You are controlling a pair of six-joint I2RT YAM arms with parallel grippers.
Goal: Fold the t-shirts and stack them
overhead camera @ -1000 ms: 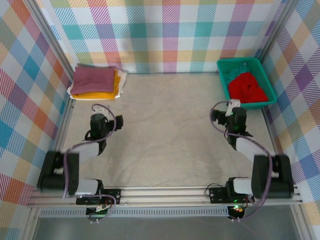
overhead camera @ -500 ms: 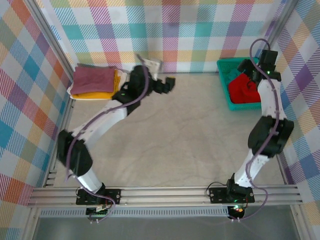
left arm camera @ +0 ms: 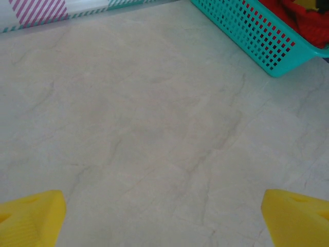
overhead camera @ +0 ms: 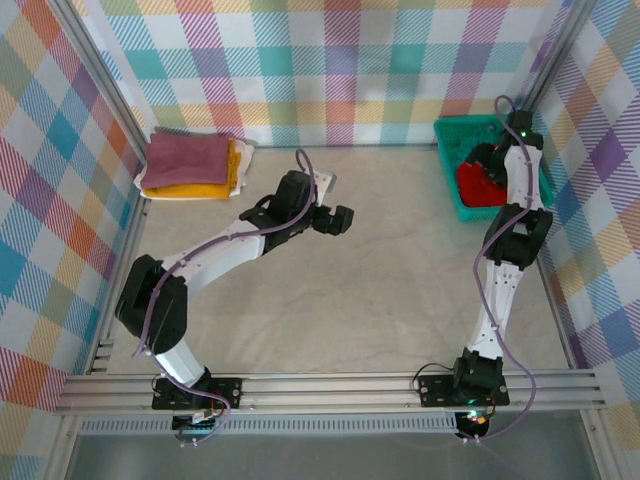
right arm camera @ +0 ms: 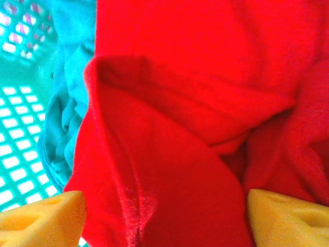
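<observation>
mauve-topped folded t-shirts (overhead camera: 186, 160) sit stacked far left. left gripper (left arm camera: 164, 221) hangs wide over the table (left arm camera: 154, 103). far right, in the basket (overhead camera: 447, 128), right gripper (right arm camera: 164, 216) straddles the red t-shirt (right arm camera: 205, 77), jaws apart. pickup step: next, pinch one fold and lift clear.

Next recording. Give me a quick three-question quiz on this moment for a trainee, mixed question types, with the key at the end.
1. True or false: the left hand holds a shirt.
2. Which colour lies on top of the folded stack at the far left of the table? A mauve, B white, C teal.
3. Fill the gap: the right hand is down in the basket, its fingers either side of a fold of the ___ t-shirt.

Key: 1 false, its fingers stand wide apart over bare table; 2 A; 3 red t-shirt.
</observation>
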